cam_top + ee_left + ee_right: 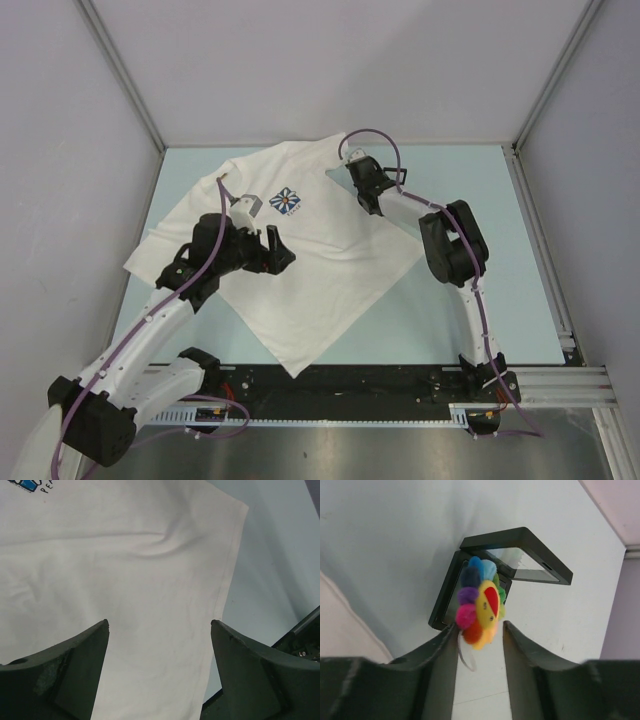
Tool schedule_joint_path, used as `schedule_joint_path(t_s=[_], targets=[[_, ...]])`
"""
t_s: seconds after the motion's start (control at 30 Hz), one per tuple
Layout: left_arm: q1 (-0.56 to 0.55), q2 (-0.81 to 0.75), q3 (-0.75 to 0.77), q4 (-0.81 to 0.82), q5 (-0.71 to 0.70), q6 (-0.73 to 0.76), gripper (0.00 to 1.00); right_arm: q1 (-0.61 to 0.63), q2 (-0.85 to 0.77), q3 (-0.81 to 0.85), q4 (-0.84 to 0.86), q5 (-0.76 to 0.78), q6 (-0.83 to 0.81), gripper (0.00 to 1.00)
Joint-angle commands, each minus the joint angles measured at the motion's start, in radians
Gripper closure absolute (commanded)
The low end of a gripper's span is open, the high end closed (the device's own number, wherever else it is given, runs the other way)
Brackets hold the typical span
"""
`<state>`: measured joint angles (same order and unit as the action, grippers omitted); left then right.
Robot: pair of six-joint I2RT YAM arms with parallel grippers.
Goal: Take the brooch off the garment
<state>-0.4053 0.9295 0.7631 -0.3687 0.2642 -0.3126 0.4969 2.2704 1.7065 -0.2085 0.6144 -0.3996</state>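
On the garment [125,580], beside its blue emblem [24,484], letters [45,487] begin "PE".

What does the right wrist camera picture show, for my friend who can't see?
A rainbow-petalled plush flower brooch with a yellow smiling face sits between the right gripper's dark fingertips, in front of an open black hinged box on a pale table. An edge of the white T-shirt shows at the left.
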Motion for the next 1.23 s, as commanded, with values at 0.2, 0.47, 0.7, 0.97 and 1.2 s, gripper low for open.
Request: schedule_joint_path(t_s=[0.2, 0.47, 0.7, 0.97, 1.2], targets=[[0.023, -0.001, 0.013, 0.042, 0.032, 0.012, 0.13, 0.020, -0.046, 0.042, -0.046, -0.024, 0.024, 0.39], [0.025, -0.001, 0.001, 0.047, 0.033, -0.003, 0.13, 0.057, -0.158, 0.016, -0.127, -0.044, 0.117, 0.27], [0.025, -0.041, -0.007, 0.054, 0.069, -0.100, 0.12, 0.085, -0.461, -0.137, -0.248, -0.085, 0.359, 0.23], [0.023, -0.179, -0.016, 0.071, 0.136, -0.275, 0.07, 0.068, -0.946, -0.346, -0.399, -0.289, 0.582, 0.22], [0.023, -0.170, 0.279, -0.025, 0.116, -0.310, 0.01, 0.090, -1.273, -0.326, -0.483, -0.319, 0.588, 0.20]])
